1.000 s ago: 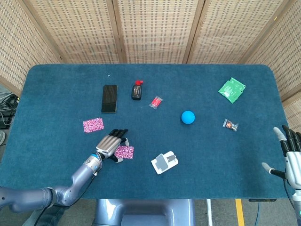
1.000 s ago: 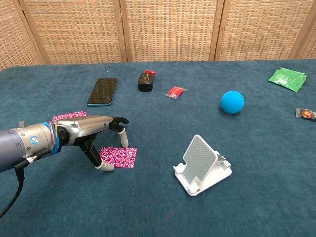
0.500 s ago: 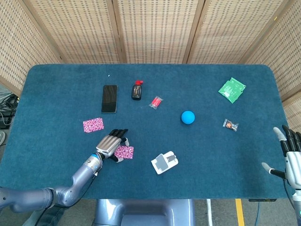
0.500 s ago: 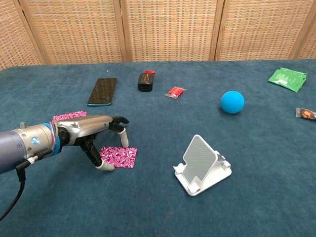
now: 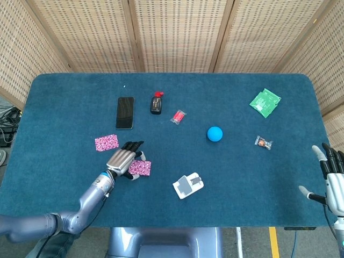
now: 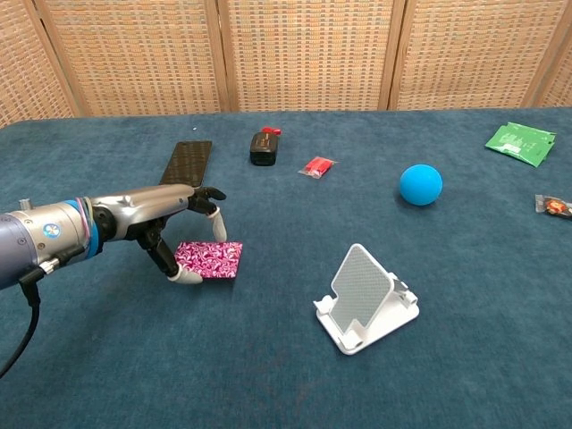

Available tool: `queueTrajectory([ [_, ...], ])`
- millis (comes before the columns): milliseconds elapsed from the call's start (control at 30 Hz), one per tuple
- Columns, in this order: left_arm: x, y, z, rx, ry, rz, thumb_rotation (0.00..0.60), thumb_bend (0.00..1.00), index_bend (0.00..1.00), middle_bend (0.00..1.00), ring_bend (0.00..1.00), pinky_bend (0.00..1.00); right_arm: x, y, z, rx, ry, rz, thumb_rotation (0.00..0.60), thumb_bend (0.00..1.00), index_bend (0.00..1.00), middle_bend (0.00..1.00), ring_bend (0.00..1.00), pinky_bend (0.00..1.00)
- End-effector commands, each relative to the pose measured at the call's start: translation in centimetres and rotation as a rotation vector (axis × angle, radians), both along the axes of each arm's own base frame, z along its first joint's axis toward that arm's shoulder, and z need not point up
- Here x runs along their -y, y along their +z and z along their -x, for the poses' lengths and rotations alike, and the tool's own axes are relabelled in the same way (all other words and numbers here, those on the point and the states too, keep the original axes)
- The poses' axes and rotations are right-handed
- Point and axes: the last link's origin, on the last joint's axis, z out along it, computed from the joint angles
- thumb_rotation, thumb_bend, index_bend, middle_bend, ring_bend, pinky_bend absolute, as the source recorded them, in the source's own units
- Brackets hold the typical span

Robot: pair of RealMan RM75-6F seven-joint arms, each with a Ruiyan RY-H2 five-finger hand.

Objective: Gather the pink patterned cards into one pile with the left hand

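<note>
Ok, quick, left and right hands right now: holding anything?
Left hand: pinches the near pink patterned card at its left edge.
Right hand: open, fingers apart, holding nothing, at the table's right edge.

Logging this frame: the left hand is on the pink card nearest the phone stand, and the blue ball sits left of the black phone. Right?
Not quite: in the head view the blue ball sits right of the black phone. The left hand is on the pink card nearest the phone stand.

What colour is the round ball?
The ball is bright blue, seen best in the chest view.
</note>
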Motion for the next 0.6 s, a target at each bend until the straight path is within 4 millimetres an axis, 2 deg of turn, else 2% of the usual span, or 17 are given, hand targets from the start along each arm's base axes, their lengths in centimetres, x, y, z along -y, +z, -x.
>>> queueTrajectory([
  [33,-0.8,1.3,0.5,0.012,0.027,-0.042,0.600,0.24,0.69,0.00,0.00,0.00,0.0,0.0,0.0,-0.001,0.001,-0.001,0.600,0.00,0.00,0.00,0.00,0.00],
  [133,-1.8,3.1,1.8,0.013,0.086,-0.092,0.600,0.24,0.68,0.00,0.00,0.00,-0.1,0.0,0.0,0.001,0.003,0.000,0.600,0.00,0.00,0.00,0.00,0.00],
  [200,-2.7,4.9,3.5,0.024,0.162,-0.138,0.600,0.24,0.68,0.00,0.00,0.00,-0.1,0.1,-0.1,0.004,0.003,0.002,0.600,0.00,0.00,0.00,0.00,0.00],
  [333,-3.8,7.2,5.9,0.031,0.248,-0.189,0.600,0.24,0.68,0.00,0.00,0.00,-0.1,0.1,-0.2,0.004,0.007,0.000,0.600,0.00,0.00,0.00,0.00,0.00],
  [467,-4.6,8.4,7.8,0.025,0.305,-0.217,0.600,0.24,0.67,0.00,0.00,0.00,-0.1,-0.1,-0.2,0.001,0.008,-0.002,0.600,0.00,0.00,0.00,0.00,0.00],
  [600,-5.2,8.5,9.9,0.003,0.370,-0.223,0.600,0.24,0.67,0.00,0.00,0.00,-0.2,-0.2,-0.3,-0.002,0.009,-0.004,0.600,0.00,0.00,0.00,0.00,0.00],
])
